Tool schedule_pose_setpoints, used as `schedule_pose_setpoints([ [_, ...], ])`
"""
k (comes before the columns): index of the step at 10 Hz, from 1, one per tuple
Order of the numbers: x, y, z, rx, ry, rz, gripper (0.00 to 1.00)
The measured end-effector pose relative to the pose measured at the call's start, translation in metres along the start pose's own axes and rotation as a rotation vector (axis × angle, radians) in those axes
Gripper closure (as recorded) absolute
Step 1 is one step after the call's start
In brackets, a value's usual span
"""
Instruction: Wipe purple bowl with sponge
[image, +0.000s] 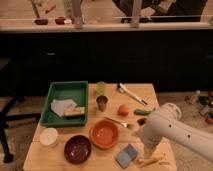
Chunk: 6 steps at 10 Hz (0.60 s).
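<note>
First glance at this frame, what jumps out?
The white arm fills the right, its claw low at front right beside the blue sponge. Next the orange bowl at front centre, the purple bowl to its left, and the green tray further back on the left.

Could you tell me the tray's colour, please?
The tray is green, camera view; end effector hangs over the table, front right.
</note>
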Motion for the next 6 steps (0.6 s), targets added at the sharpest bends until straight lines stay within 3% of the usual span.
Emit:
schedule_pose_setpoints([
  [3,-0.001,0.005,0.014,0.023,0.009,0.063,0.3],
  [6,-0.006,0.006,0.035,0.041,-0.03,0.097,0.3],
])
